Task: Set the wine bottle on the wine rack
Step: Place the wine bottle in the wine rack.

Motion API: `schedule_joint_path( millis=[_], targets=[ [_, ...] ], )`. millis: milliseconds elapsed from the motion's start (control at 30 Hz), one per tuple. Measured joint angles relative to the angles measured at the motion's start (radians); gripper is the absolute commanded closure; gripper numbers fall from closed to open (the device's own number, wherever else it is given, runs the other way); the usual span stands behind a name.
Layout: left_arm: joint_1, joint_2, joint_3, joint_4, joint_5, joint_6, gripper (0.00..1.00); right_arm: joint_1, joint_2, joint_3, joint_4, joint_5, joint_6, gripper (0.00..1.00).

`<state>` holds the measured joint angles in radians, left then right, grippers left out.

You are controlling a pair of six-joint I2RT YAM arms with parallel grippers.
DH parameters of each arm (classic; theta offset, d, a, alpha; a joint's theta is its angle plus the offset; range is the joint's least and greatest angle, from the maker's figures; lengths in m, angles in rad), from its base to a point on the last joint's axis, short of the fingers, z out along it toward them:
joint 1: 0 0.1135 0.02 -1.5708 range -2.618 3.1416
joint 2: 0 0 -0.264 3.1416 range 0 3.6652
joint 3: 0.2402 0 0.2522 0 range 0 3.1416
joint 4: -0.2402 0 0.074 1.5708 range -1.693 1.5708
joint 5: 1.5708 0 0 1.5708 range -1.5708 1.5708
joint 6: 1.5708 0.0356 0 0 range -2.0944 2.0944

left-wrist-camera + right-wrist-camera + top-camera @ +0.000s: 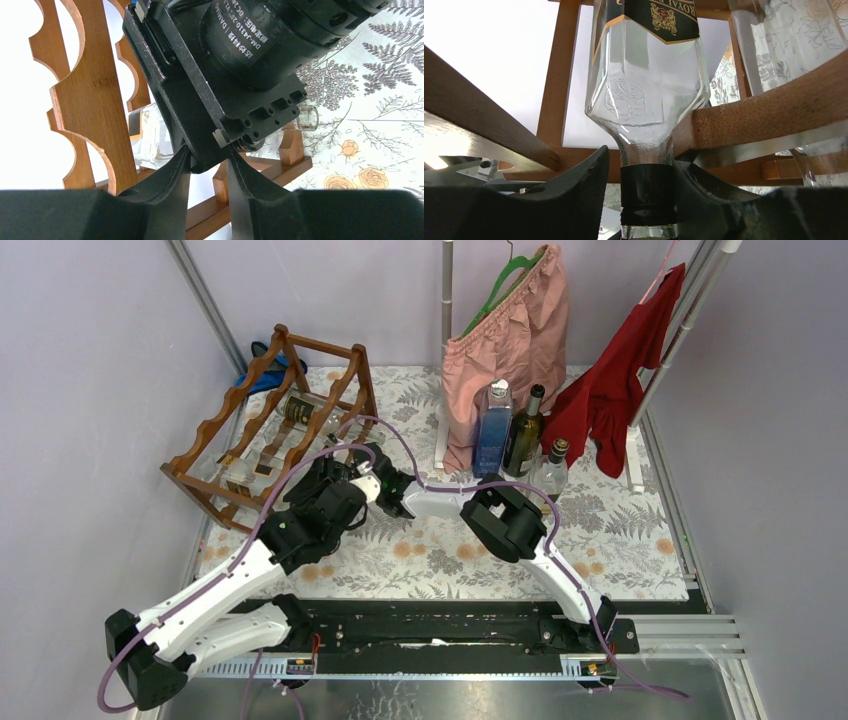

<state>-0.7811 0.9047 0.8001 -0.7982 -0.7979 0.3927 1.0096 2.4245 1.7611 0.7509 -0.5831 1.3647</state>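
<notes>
The reddish-brown wine rack (224, 405) stands at the back left of the floral mat. A clear wine bottle (646, 85) with a black and gold label lies on the rack's rails (769, 115), neck toward me. My right gripper (644, 160) is open around its black-banded neck, with a gap on the left side while the right finger sits against the neck. From above this bottle (297, 408) rests in a lower tier. My left gripper (209, 160) is narrowly open, holding nothing, its tips right at the right arm's black wrist housing (240, 60) beside the rack (95, 100).
More clear bottles lie in the rack (784, 45). A blue bottle (493, 430), a dark green bottle (525, 430) and a small clear one (552, 468) stand at the back. Behind them hang pink (510, 330) and red (625, 370) garments.
</notes>
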Motion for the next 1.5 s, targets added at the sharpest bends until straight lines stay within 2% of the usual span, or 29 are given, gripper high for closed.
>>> schedule_joint_path(
  millis=[267,633,900,1133,1500],
  targets=[
    [0.029,0.047,0.097,-0.084,0.087,-0.051,0.56,-0.001,0.000,0.000,0.009,-0.003,0.021,0.46],
    [0.029,0.024,0.097,-0.096,0.143,-0.081,0.47,0.000,0.001,0.000,0.008,-0.006,0.012,0.44],
    [0.027,0.064,0.117,-0.121,0.136,-0.136,0.31,0.000,0.002,0.000,0.009,-0.006,0.009,0.43],
    [0.023,0.095,0.166,-0.161,0.134,-0.181,0.31,0.000,0.002,0.000,0.010,-0.009,0.011,0.43],
    [0.008,0.130,0.146,-0.139,0.069,-0.166,0.34,-0.001,0.002,0.000,0.010,-0.013,0.010,0.43]
  ],
)
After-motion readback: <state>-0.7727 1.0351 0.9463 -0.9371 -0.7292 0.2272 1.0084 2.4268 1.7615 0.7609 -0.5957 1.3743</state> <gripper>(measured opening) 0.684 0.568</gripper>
